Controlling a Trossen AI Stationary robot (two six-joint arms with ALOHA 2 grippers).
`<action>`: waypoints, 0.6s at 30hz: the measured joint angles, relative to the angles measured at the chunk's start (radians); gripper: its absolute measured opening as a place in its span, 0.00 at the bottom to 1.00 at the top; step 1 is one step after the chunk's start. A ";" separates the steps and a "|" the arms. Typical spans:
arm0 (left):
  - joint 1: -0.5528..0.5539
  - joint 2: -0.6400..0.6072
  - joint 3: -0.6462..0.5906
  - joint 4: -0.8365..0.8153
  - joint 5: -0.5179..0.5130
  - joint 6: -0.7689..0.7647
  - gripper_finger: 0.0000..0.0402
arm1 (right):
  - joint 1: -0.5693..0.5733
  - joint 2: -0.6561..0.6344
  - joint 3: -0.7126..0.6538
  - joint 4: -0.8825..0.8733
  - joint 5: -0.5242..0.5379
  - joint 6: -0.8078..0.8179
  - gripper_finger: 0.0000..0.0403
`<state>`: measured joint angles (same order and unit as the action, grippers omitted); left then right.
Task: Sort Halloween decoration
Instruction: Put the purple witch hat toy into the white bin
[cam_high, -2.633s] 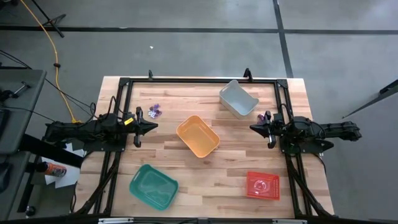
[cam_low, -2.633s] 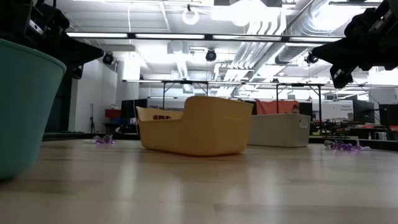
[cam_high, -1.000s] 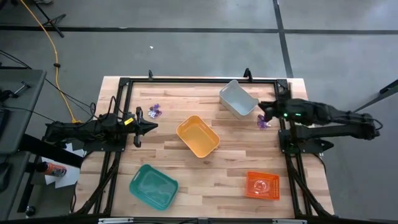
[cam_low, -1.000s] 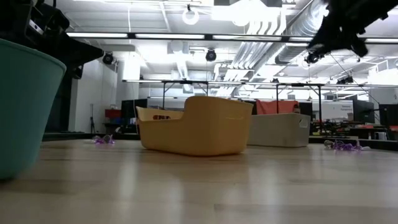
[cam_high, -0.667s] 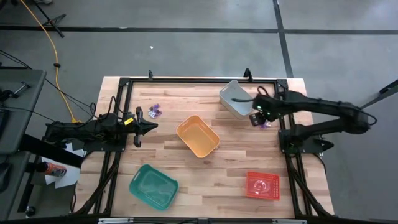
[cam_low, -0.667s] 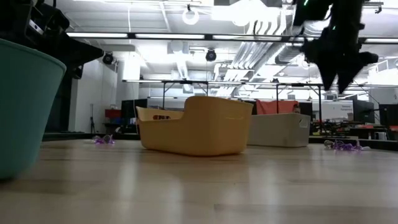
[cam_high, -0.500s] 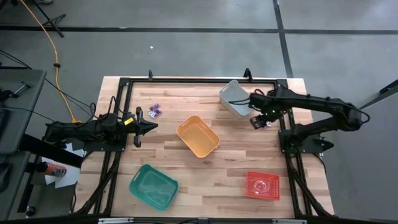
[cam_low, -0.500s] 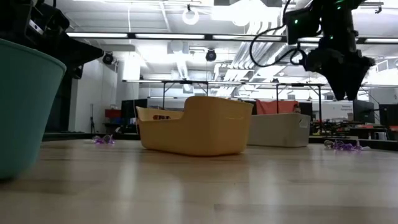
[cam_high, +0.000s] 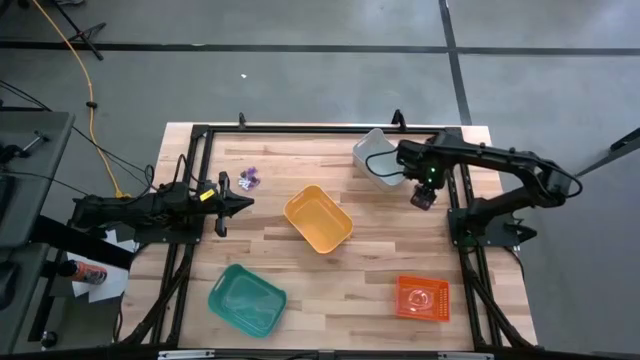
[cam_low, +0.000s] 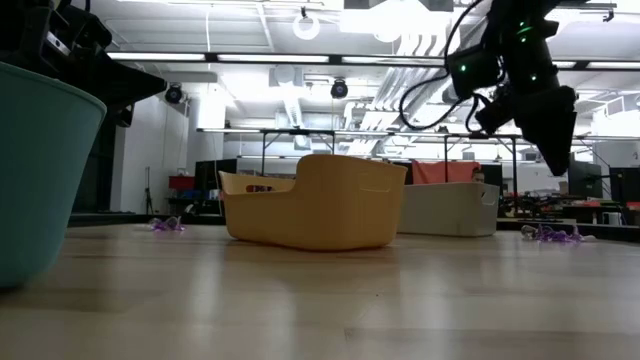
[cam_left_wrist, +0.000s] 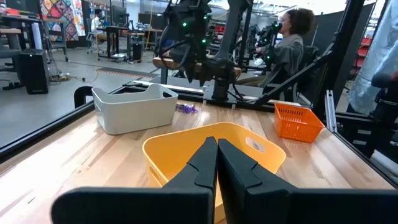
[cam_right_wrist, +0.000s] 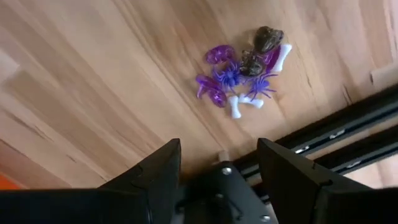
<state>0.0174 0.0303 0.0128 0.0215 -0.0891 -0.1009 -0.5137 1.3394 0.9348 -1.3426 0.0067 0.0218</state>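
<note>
I see the right claw (cam_high: 423, 197) has swung in over the trinkets (cam_right_wrist: 244, 73) by the grey bin (cam_high: 381, 157), fingers now apart. Left claw (cam_left_wrist: 216, 163) hasn't moved, fingers together, above the bench (cam_high: 370, 270).

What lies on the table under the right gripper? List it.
Under the open right gripper lies a pile of trinkets on the table: purple spiders, whitish bones and dark pieces. Whatever is beneath the pile stays hidden.
</note>
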 joint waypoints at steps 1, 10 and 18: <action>0.000 0.000 0.000 0.000 0.000 0.000 0.00 | -0.004 0.010 -0.001 0.001 0.000 -0.034 0.51; 0.000 0.000 0.000 0.000 0.000 0.000 0.00 | -0.009 -0.032 -0.096 0.101 0.000 -0.230 0.51; 0.000 0.000 0.000 0.000 0.001 0.000 0.00 | -0.012 -0.150 -0.161 0.222 0.034 -0.297 0.51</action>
<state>0.0174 0.0307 0.0126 0.0210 -0.0877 -0.1009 -0.5260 1.1892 0.7740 -1.1208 0.0406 -0.2757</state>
